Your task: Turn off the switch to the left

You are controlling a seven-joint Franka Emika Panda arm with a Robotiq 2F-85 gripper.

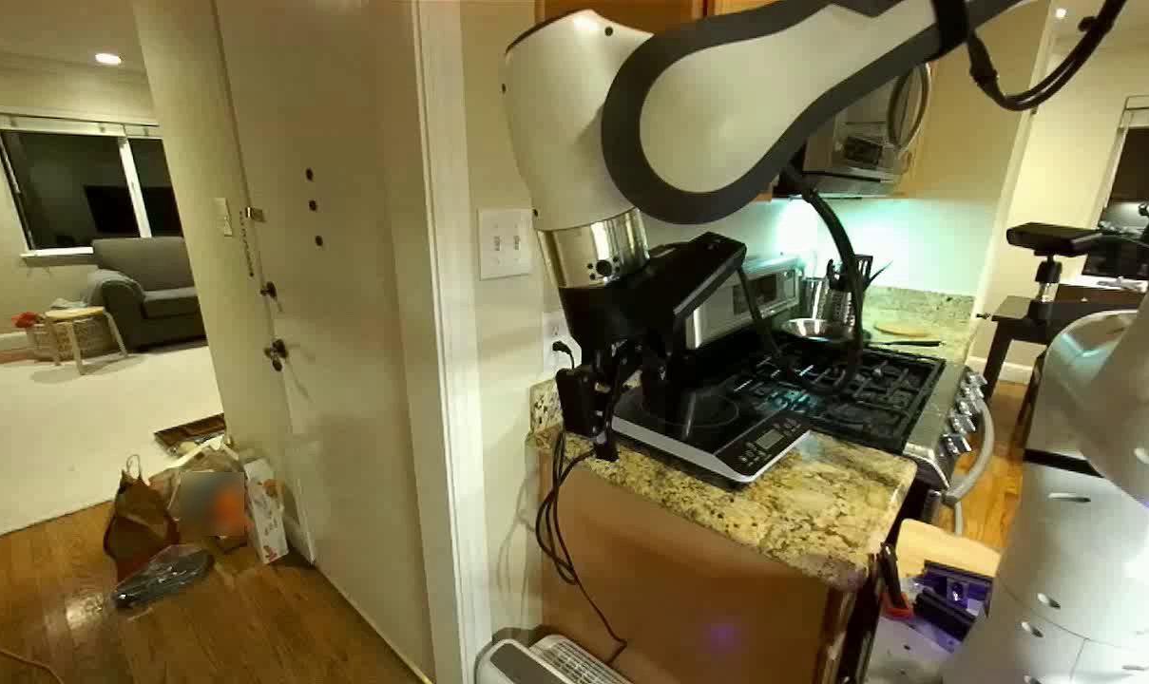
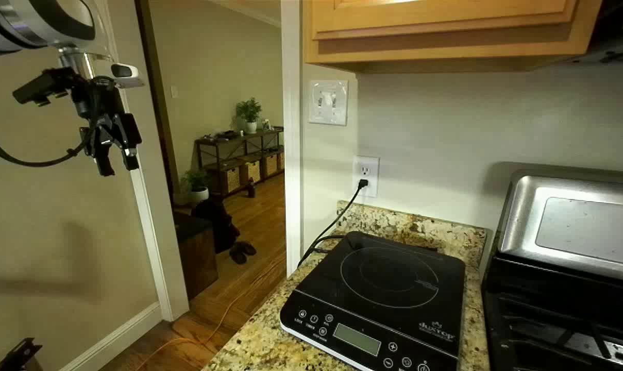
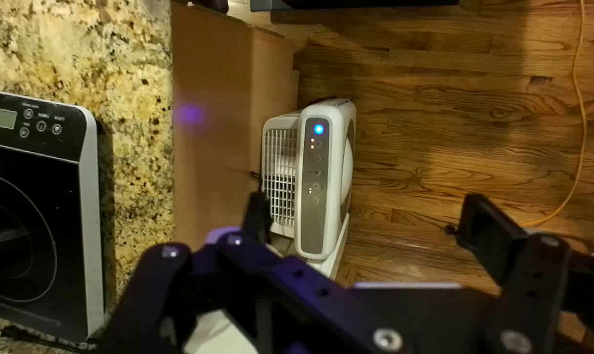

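The switch (image 1: pixel 506 243) is a white wall plate with two toggles, between the door frame and the kitchen corner. It also shows in an exterior view (image 2: pixel 328 102), above a wall outlet. Whether each toggle is up or down is too small to tell. My gripper points down and is apart from the switch, out in front of the wall, in both exterior views (image 1: pixel 593 432) (image 2: pixel 118 166). In the wrist view the gripper (image 3: pixel 368 216) is open, with its fingers wide apart and nothing between them. The switch is out of the wrist view.
A black induction cooktop (image 2: pixel 388 278) sits on the granite counter (image 2: pixel 270 330) below the switch. A cord runs from the outlet (image 2: pixel 370 170). A wooden cabinet (image 2: pixel 445 31) hangs above. A white air purifier (image 3: pixel 324 187) stands on the floor beside the counter.
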